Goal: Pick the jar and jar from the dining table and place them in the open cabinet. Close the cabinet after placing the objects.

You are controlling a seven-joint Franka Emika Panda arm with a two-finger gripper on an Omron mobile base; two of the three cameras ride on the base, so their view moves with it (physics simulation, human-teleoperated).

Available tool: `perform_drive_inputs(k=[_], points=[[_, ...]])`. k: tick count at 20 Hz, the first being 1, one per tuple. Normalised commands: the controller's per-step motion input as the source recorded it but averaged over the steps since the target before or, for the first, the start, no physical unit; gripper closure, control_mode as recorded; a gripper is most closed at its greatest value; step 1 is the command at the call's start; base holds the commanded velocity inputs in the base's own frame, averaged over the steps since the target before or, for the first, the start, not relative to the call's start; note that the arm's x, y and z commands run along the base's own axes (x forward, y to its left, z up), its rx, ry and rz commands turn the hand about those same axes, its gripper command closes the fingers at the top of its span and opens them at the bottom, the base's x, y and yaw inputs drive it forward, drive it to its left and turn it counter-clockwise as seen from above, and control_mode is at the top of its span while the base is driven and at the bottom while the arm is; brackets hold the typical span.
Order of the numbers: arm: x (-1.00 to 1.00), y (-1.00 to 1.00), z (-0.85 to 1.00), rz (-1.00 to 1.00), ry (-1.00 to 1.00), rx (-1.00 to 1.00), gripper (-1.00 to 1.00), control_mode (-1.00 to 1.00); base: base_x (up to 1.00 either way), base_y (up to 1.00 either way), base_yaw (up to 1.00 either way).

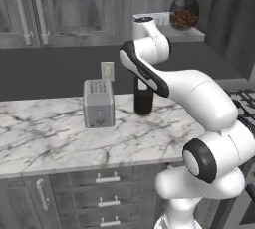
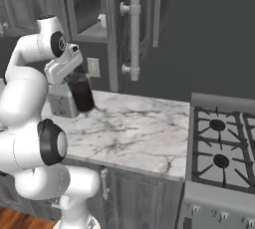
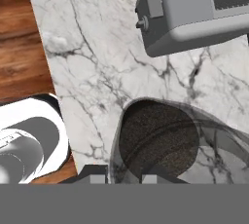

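Above the marble table (image 1: 45, 138), near its back edge, the fingers (image 1: 143, 84) pinch the tall jar (image 1: 143, 98) from the top, pressed tight against its upper part. Its dark brown contents show through the glass, and in the hand view the jar (image 3: 158, 142) hangs straight below the camera over the veined marble (image 3: 92, 67). Whether its base touches the top or hangs just clear of it cannot be told. A grey toaster (image 1: 98, 103) stands just beside the jar, toward the table's left end. Up in the open cabinet (image 1: 185, 34), the round jar (image 1: 184, 12) sits on the shelf. From the right base view the cabinet door (image 2: 130, 29) stands swung out, its long silver handle (image 2: 133, 36) facing the camera, and a stove (image 2: 221, 148) adjoins the table's right end.
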Motion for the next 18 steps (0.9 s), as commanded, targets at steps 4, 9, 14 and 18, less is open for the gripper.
perform_drive_inputs(k=[4, 9, 14, 18], points=[[0.00, 0.00, 0.00, 0.00, 0.00, 0.00, 1.00, 1.00, 0.48, -0.23, 0.00], [0.00, 0.00, 0.00, 0.00, 0.00, 0.00, 1.00, 1.00, 0.27, -0.03, 0.00], [0.00, 0.00, 0.00, 0.00, 0.00, 0.00, 1.00, 1.00, 0.03, 0.00, 0.00], [0.00, 0.00, 0.00, 0.00, 0.00, 0.00, 1.00, 1.00, 0.17, 0.00, 0.00]])
